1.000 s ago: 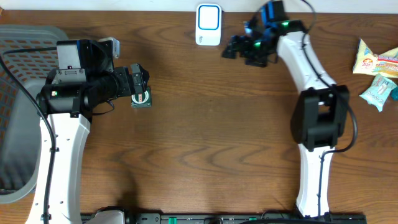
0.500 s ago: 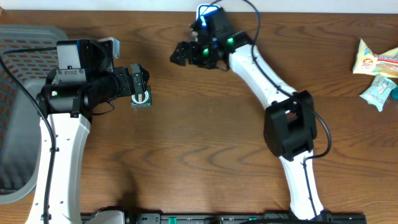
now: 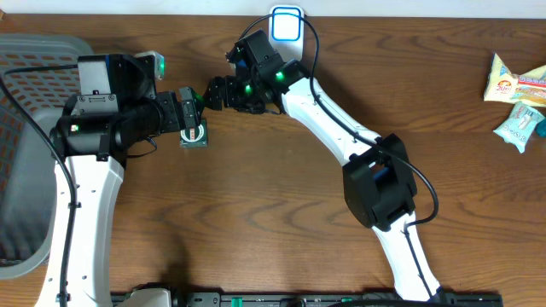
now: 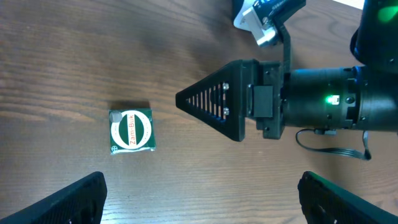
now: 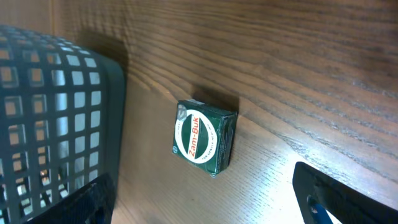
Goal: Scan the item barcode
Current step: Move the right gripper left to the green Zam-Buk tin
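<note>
The item is a small green Zam-Buk box (image 3: 194,135) lying flat on the wooden table, also seen in the left wrist view (image 4: 130,130) and the right wrist view (image 5: 205,138). No barcode shows on its visible faces. My left gripper (image 3: 191,112) hovers well above the box, open, with nothing between its fingers (image 4: 74,199). My right gripper (image 3: 213,92) reaches in from the right, close to the left one. It is open and empty (image 5: 217,205), and the box lies just ahead of its tips. The white scanner (image 3: 286,24) stands at the table's back edge.
A grey mesh basket (image 3: 26,153) sits at the far left. A dark lattice surface (image 5: 56,106) fills the left of the right wrist view, close to the box. Two snack packets (image 3: 517,81) (image 3: 519,128) lie at the far right.
My right arm has swung from the back right, past the scanner, to the left, and now sits beside the left gripper and the box. The left arm and box have not moved.
</note>
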Tool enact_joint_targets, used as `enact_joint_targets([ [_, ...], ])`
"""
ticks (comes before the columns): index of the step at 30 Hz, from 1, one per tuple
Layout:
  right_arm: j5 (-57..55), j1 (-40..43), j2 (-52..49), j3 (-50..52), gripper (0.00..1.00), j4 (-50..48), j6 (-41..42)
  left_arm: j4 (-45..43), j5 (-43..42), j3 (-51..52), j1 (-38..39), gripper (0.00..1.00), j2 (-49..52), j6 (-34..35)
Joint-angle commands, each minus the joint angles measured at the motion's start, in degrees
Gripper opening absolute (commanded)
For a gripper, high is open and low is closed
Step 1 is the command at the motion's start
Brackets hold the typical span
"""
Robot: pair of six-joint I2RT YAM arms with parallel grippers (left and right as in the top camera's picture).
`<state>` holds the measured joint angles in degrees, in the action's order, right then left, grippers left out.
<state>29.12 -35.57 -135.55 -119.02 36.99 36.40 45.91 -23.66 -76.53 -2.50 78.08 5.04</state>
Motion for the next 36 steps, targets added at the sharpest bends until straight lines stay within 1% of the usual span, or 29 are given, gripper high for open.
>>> enact_joint_targets([
  [1,-2.25,-1.05,-0.59,1.95,0.86,-0.33,3.69,-0.04,0.42,-0.09,0.07,0.98,0.15,-0.74],
  [6,-2.21,-1.95,-0.59,5.64,0.85,-3.78,5.16,-0.04,0.42,-0.09,0.07,0.97,0.15,-0.74],
  [13,0.17,-3.56,-0.59,10.75,0.77,-9.77,6.27,-0.04,0.42,-0.09,0.07,0.98,0.15,-0.74],
  [19,-0.09,-5.46,-0.59,11.13,0.75,-13.0,6.88,-0.07,0.42,-0.09,0.07,0.98,0.15,-0.74],
  [23,-1.2,-6.1,-0.59,11.17,0.73,-13.22,7.98,-0.04,0.42,-0.09,0.07,0.97,0.15,-0.74],
  [29,-6.21,-7.39,-0.59,11.19,0.74,-13.25,9.9,-0.04,0.42,-0.09,0.07,0.98,0.15,-0.74],
  [36,-8.37,-7.65,-0.7,11.26,0.74,-13.75,9.88,-0.04,0.42,-0.09,0.07,0.98,0.15,-0.74],
])
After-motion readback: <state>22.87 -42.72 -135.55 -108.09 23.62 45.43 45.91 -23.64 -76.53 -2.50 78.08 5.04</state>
